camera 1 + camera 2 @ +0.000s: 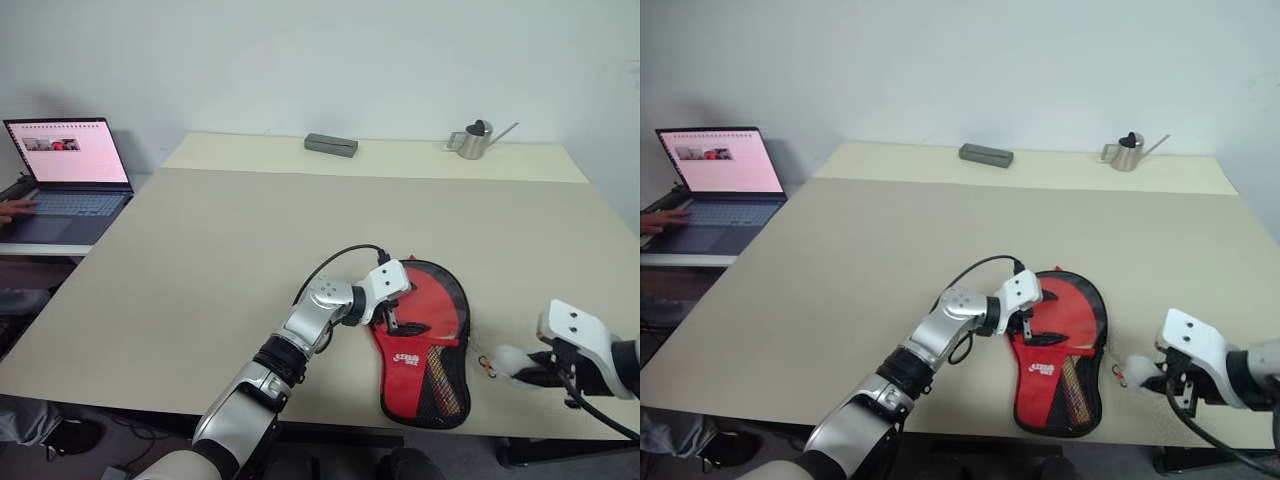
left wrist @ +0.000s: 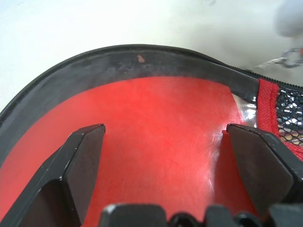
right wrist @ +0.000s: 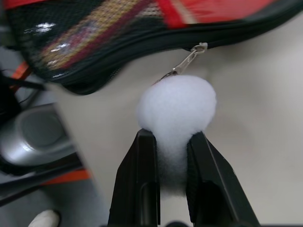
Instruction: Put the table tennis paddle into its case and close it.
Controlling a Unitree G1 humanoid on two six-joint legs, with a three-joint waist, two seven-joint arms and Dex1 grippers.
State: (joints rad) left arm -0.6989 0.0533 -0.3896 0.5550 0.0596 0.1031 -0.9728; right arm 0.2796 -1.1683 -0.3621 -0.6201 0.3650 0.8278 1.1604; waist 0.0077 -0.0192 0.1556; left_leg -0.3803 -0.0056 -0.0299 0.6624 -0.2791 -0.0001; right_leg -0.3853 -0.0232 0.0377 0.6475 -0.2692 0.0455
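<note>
The case (image 1: 425, 365) lies flat near the table's front edge, red side up, with black mesh pocket and white logo. Its round end points away from me. A smooth red face (image 2: 156, 123), apparently the table tennis paddle's rubber, shows inside the case's black rim (image 2: 142, 64). The striped handle (image 3: 94, 28) shows through the mesh. My left gripper (image 1: 395, 315) rests open on that red face, one finger (image 2: 80, 161) on each side. Right of the case, my right gripper (image 3: 170, 142) is shut on the white pom-pom (image 3: 177, 111), which hangs from the case's zip by a metal clip (image 3: 187, 61).
A laptop (image 1: 70, 175) stands on a side desk at the left, with a person's hand (image 1: 15, 208) on it. A grey block (image 1: 331, 145) and a small metal watering can (image 1: 476, 140) sit at the table's far edge. The case lies close to the front edge (image 1: 330, 425).
</note>
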